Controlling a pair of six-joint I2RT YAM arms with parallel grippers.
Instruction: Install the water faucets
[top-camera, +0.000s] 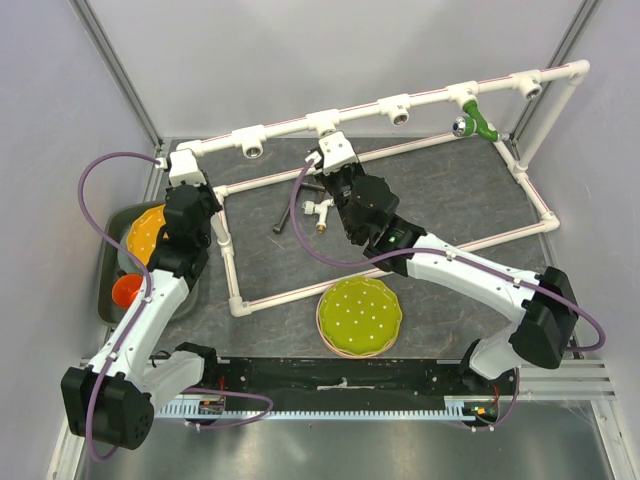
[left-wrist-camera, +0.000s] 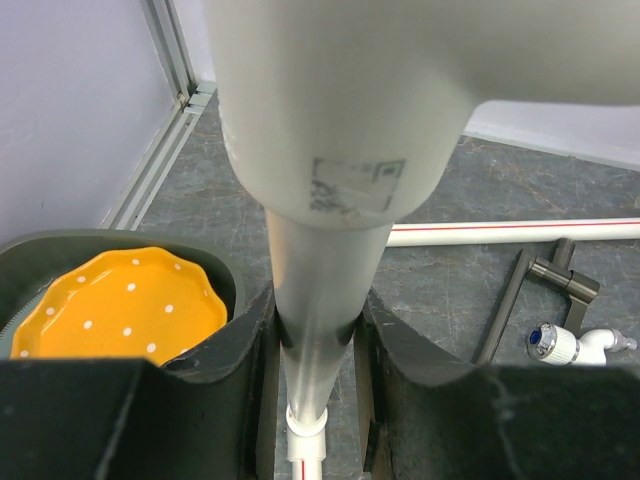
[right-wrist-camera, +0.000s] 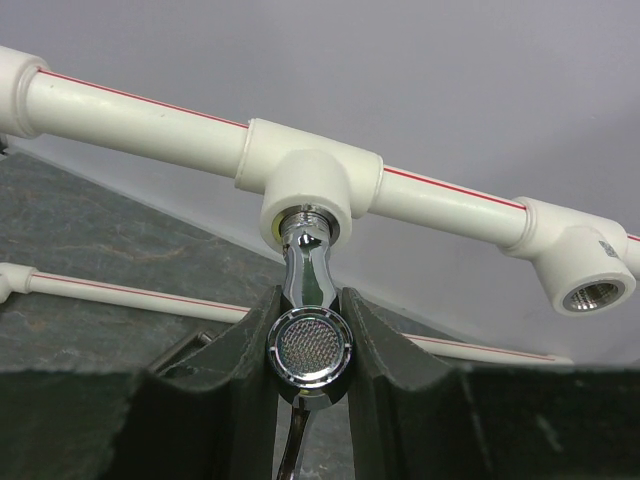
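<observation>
Tech: Frame first. The white pipe frame (top-camera: 285, 299) stands on the dark worktop (top-camera: 450, 190), its top rail carrying a row of tee sockets. What are the arms doing?

Lead: Both are on it. The left end effector (left-wrist-camera: 318, 330) is clamped on a pipe (left-wrist-camera: 318, 270) at the frame's left corner, a finger pressed to either side. It's bracing the frame, I'd judge. The right end effector (right-wrist-camera: 310, 350) is closed on the silver faucet (right-wrist-camera: 305, 270), gripping it at the mesh-faced spout end.

Tech: Where does that faucet sit against the socket?

Lead: It's straight ahead of the right end effector and slightly above. Its long axis runs from the fingers up into the tee socket (right-wrist-camera: 310, 190), in line with the bore, and the threaded neck is at the socket's mouth. I can't tell whether the threads have caught.

Tech: So the next move is a turn?

Lead: Likely — a rotation about that same axis, kept square so the thread doesn't cross. Only the right arm is placed for it.

Tech: And the other one?

Lead: The white faucet (left-wrist-camera: 575, 345) lies on its side on the worktop inside the frame, just beside a black L-shaped bar (left-wrist-camera: 530, 290), with nothing gripping it. It's nearer the right arm than the left.
</observation>
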